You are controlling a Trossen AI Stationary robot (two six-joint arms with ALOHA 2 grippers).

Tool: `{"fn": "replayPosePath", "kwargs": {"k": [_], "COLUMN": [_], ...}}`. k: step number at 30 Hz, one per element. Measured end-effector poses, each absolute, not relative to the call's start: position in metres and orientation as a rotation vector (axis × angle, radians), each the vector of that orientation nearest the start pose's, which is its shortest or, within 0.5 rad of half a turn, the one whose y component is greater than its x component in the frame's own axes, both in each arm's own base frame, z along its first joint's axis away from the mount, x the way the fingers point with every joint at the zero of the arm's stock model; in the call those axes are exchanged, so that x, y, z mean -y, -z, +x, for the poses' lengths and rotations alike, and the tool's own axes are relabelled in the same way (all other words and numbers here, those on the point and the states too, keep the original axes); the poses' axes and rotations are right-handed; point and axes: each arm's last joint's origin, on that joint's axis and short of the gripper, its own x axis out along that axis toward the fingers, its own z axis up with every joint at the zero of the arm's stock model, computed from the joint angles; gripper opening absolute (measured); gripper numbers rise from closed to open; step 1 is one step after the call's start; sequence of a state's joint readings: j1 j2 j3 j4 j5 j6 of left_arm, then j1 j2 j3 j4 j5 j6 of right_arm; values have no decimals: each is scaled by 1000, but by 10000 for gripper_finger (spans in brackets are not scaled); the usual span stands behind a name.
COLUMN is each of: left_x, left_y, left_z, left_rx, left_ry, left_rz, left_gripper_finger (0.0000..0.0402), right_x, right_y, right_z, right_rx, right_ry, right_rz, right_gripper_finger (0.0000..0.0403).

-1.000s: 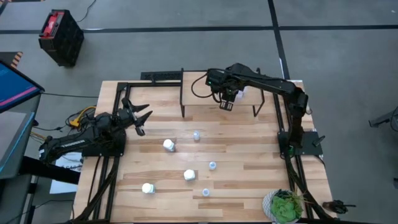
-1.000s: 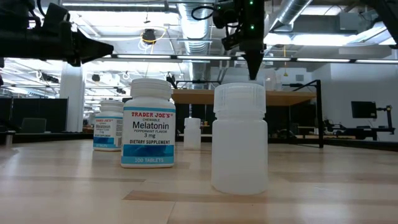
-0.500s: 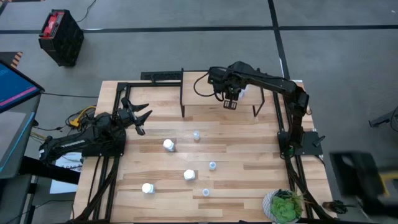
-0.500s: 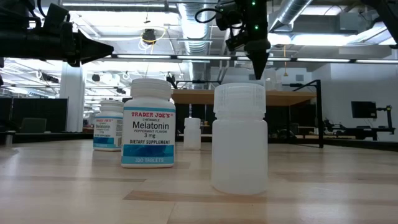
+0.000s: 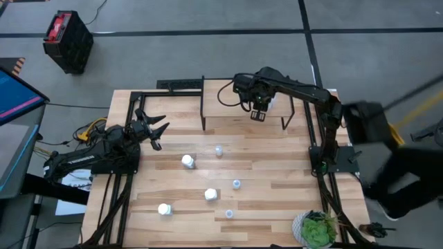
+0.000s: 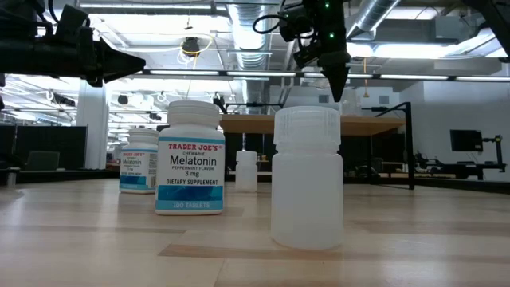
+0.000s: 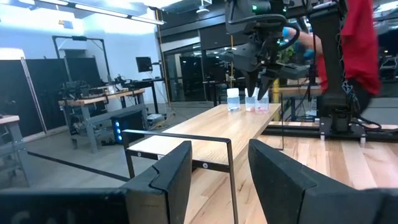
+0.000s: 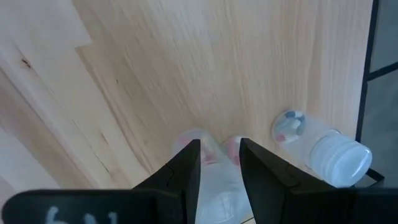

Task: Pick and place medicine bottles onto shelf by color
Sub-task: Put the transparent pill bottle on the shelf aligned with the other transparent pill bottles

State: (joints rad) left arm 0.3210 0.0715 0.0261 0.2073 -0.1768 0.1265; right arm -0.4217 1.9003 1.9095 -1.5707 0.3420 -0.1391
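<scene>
While your right gripper [image 8: 219, 163] is part open at a translucent bottle [image 8: 211, 177] on the shelf [image 5: 235, 124] | step: grasping | next: close on the bottle

A white medicine bottle [image 6: 190, 159] on the table reads "TRADER JOE'S, CHEWABLE Melatonin, PEPPERMINT FLAVOR, 3 mg, DIETARY SUPPLEMENT, 100 TABLETS"; a second labelled bottle [image 6: 140, 161] behind it shows the same "TRADER JOE'S" and "Melatonin", its finer print unreadable.
</scene>
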Motion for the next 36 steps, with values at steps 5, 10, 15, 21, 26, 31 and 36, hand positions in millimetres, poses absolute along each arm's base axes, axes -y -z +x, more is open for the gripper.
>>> {"fn": "replayPosePath", "kwargs": {"k": [5,10,15,21,26,31,36], "left_x": [-36,-36,-36,-36,-36,-36,-36], "left_y": [-187,-187,-185,-185,-185,-185,-185], "left_z": [92,92,93,93,93,93,93], "left_rx": [132,134,122,120,126,129,133], "left_ry": [-506,-505,-504,-504,-502,-501,-499], "left_rz": [133,120,117,116,92,76,58], "left_gripper_finger": [149,149,149,149,149,149,149], "right_x": [152,152,152,152,152,152,152], "right_y": [-321,-321,-321,-320,-320,-320,-320], "right_z": [316,316,316,316,316,316,316], "right_rx": [-1627,-1621,-1620,-1614,-1612,-1606,-1603], "right_ry": [496,516,516,531,540,554,560], "right_rz": [-32,-13,-11,5,13,28,37], "right_gripper_finger": [133,133,133,133,134,134,134]}}
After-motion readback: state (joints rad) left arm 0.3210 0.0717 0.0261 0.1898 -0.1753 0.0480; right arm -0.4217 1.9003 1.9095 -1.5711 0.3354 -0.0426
